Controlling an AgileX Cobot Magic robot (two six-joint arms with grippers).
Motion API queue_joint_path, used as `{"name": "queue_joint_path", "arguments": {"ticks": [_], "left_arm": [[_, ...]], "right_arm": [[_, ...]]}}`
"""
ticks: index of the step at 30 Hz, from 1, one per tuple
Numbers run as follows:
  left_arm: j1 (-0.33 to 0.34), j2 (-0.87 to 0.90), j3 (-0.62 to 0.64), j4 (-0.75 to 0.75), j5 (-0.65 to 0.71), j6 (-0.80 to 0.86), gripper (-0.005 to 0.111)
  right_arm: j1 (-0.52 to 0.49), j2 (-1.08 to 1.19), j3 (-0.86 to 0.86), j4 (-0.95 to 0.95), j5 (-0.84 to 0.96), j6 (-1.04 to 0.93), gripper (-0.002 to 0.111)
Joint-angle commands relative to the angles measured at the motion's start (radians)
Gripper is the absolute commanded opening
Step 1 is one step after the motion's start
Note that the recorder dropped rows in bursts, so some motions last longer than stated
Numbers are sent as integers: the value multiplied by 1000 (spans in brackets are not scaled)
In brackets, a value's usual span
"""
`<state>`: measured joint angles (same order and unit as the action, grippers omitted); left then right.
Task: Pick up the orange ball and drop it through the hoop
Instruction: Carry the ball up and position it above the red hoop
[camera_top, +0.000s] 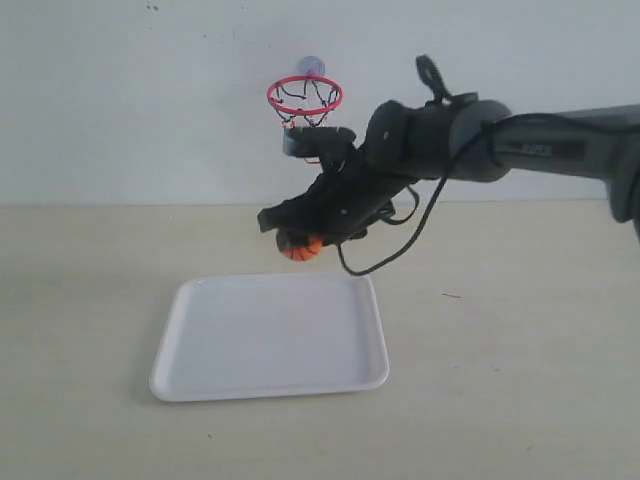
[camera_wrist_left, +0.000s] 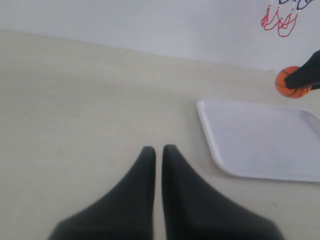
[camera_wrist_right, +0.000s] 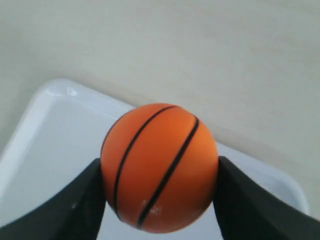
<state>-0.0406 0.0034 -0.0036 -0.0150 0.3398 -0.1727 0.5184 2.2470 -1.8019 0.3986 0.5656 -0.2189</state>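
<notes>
Pale counter (camera_top: 500, 400) stretches out front, where the left fingers (camera_wrist_left: 140, 200) sit closed on nothing. Above the far edge of the white tray (camera_top: 165, 375), the right fingers (camera_wrist_right: 65, 210) clamp the orange ball (camera_top: 301, 250), raised presumably to reach the hoop (camera_top: 304, 96), mounted higher on the wall (camera_top: 120, 100).

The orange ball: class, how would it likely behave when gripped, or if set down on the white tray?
Being round, the orange ball would probably roll if set on the white tray, though the raised rim may stop it. It looks light: the right gripper holds it by two side contacts. Its smooth skin could slip.
</notes>
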Motion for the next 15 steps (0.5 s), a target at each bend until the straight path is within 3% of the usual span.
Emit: {"name": "queue_joint_path", "arguments": {"ticks": [1,6,9,15], "left_arm": [[-6,-3,4,1,-8,-3,4],[-6,-3,4,1,-8,-3,4],[-6,-3,4,1,-8,-3,4],[-6,-3,4,1,-8,-3,4]], "right_arm": [[-78,-73,-7,56,61,-56,0],[-192,-109,-7,391,120,-280,0],[-283,-110,-7,834,165,-510,0],[-283,-110,-51,1134,23,-721,0]]}}
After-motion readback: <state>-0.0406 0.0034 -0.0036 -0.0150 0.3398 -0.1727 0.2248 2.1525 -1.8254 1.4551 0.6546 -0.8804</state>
